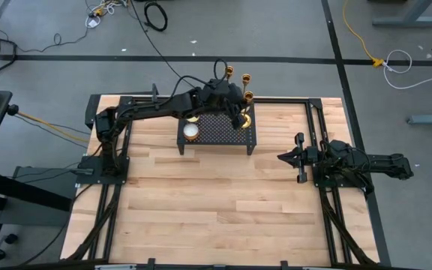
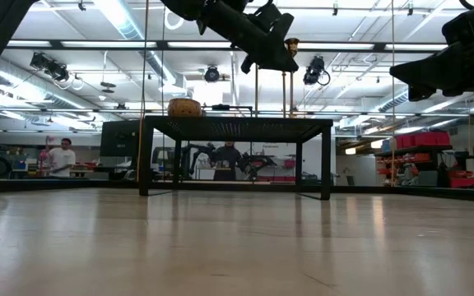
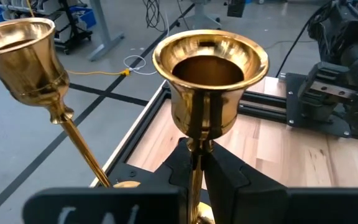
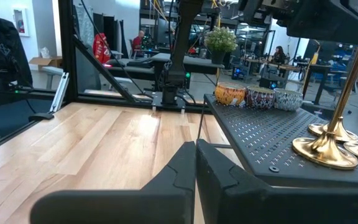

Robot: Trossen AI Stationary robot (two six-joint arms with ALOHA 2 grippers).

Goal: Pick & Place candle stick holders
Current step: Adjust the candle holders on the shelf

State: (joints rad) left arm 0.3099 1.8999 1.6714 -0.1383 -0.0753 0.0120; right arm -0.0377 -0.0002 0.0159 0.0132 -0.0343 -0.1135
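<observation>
Black perforated metal rack [image 1: 217, 129]: carries a small round bowl [image 1: 192, 130] (contents unclear) at its left end. Three tall shiny brass candle stick holders [image 1: 247, 97] stand along its far right edge. Left gripper [image 3: 199, 177] pinches one stem. Right gripper [image 1: 283, 157], fingers together, rests right of rack over bare wooden table [image 1: 216, 202].

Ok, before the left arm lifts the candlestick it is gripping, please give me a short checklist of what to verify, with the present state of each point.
1. Left claw shut on the stem of the held candlestick: ok.
2. Held candlestick stands upright: ok.
3. Neighbour candlestick is apart from the held cup: ok, but close, so lift straight up.
4. Bases of the candlesticks sit on the black mesh rack: ok.
5. Right claw shut and waiting over the table, away from the rack: ok.
6. Small bowls at the rack's other end are clear of the lift path: cannot tell.
</observation>
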